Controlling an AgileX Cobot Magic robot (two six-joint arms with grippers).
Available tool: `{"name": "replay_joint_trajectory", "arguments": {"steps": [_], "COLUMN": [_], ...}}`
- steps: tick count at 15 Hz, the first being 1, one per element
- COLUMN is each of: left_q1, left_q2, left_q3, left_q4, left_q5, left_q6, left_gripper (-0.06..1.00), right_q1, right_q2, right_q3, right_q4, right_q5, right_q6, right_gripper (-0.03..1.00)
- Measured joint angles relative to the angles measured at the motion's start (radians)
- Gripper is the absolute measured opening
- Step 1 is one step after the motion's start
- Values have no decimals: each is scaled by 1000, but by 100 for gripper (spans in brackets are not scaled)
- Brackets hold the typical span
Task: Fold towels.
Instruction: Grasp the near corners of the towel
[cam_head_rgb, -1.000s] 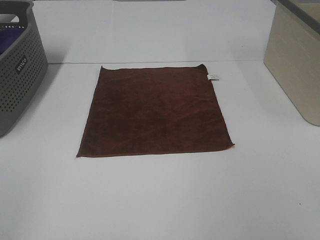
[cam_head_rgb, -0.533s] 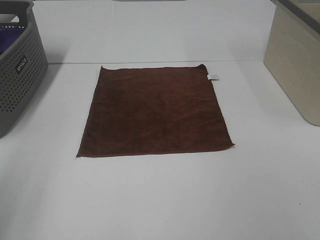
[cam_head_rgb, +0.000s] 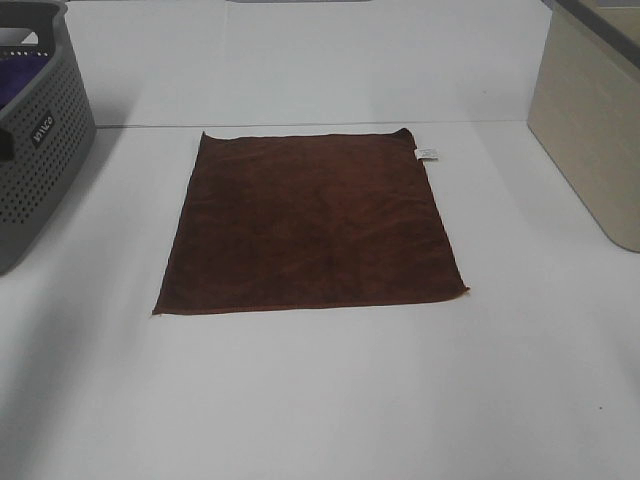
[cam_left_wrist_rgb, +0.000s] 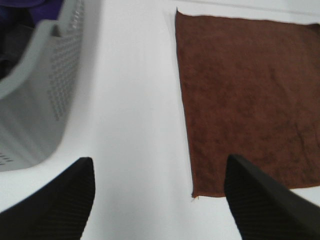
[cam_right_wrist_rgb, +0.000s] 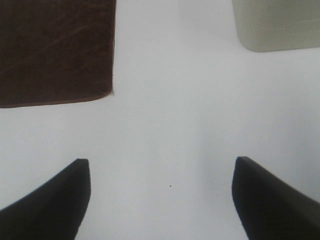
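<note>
Towel laid flat, first fold not yet begun
White table carries the brown towel at centre: near-square, no clear long axis, edges parallel to the table's; left gripper and right gripper, jaws apart and empty, are still off to its sides, front corners probably pinched next; label at far-right corner

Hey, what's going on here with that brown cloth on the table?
A two-armed robot is set to fold the brown towel, which lies flat and unfolded on the white table. The left gripper and the right gripper both hang open, still well away from the towel's near corners, holding nothing. A grey basket stands to the left, a beige bin to the right.
</note>
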Motion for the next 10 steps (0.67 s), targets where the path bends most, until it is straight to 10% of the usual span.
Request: {"name": "replay_joint_trajectory", "arguments": {"steps": [10], "left_q1": [-142], "left_q2": [522], "left_q3": [-120], "left_q4": [-172], "left_q5": [15], "left_q6": [13], "left_gripper": [68], "right_q1": [0], "right_q2": [711], "right_q3": [-323], "right_q4": [295], "right_q5": [-8], "right_q6": [-137], "right_gripper": [73]}}
